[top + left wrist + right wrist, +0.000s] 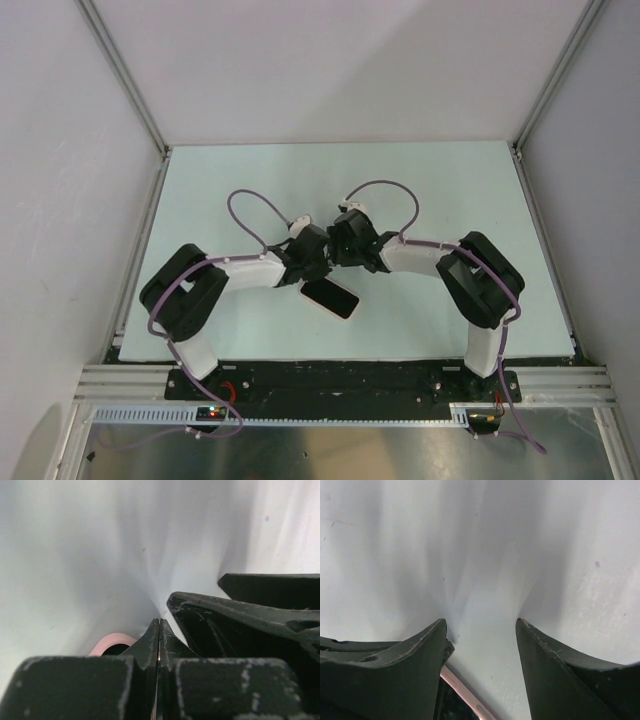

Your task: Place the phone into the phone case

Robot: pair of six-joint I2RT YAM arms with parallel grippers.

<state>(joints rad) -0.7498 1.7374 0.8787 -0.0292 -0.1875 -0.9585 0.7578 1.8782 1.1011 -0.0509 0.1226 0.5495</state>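
The black rectangular phone (329, 297), framed by the pale pink phone case (111, 641), lies flat on the pale green table (450, 190) just beneath both wrists. The left gripper (159, 622) is clenched, fingers pressed together above the case's edge. The right gripper (480, 622) is released, its jaws spread.

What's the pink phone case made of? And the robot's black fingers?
The pink case looks like smooth, soft plastic or rubber. Its rim is rounded and not shiny, but I can't be sure. The right gripper has fingers that look like hard, matte black plastic, with pale scuffs along the edges.
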